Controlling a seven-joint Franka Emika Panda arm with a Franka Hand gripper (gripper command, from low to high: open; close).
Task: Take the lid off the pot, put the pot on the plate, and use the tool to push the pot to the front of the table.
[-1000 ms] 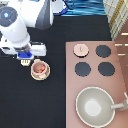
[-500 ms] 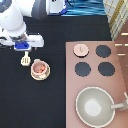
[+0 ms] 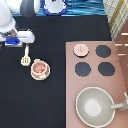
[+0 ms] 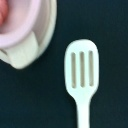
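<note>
On the black surface [image 3: 55,95] the pushing step has yet to begin: the arm [image 3: 10,20] reaches down at ten o'clock in the exterior view. The pot [image 3: 39,69] sits on the plate [image 3: 33,75], and the lid [image 3: 80,49] lies on the stove at two o'clock. The tool [image 3: 25,44] is open and the spatula [image 3: 24,59] lies on the surface, head just beside the pot. Pushing calls for flush contact with the pot's side.

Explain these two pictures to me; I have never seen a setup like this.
The white machine is a robot arm; its grasping part, the end effector, is at the overhead picture's upper left, open above the tool, a small spatula lying on the black table. One picture comes from a fixed camera high above, the other from a camera on the hand, close on the tool. The pot sits on the plate. Its lid lies on the stove, on a burner.
</note>
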